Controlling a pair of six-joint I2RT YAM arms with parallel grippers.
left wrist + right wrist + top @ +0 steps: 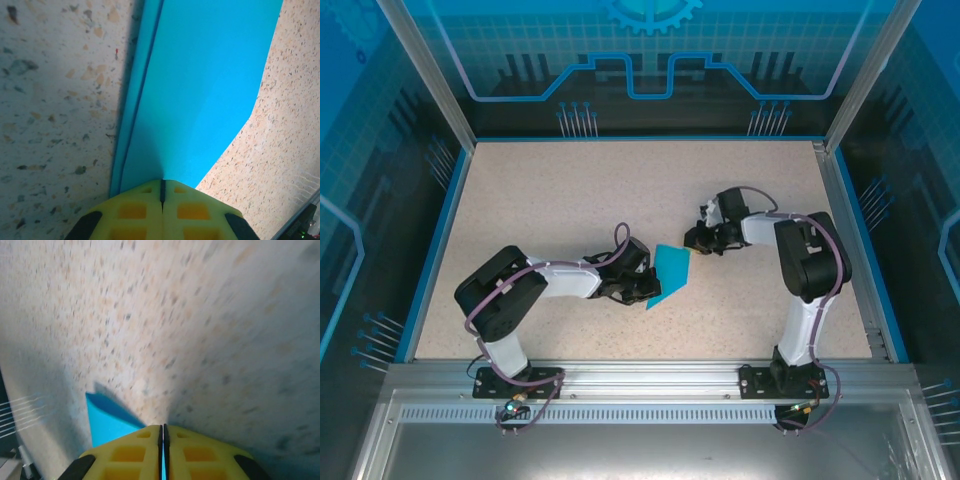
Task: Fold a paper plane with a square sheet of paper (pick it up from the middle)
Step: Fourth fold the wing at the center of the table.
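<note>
Square sheet of paper (670,277), part-folded: left gripper (162,182) pinches it, right gripper (163,428) is part open near its edge; I fear opposed pulling tears it.

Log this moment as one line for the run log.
left tool: shut on blue sheet | right tool: part open near sheet's other side | sheet: creased, partly folded

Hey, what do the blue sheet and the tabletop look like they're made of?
The blue sheet looks like thin matte paper: it holds a sharp crease, and layered edges show along its left side. The tabletop looks hard and smooth, beige with dark speckles. It may be laminate or a stone composite, but the look leaves that open.
</note>
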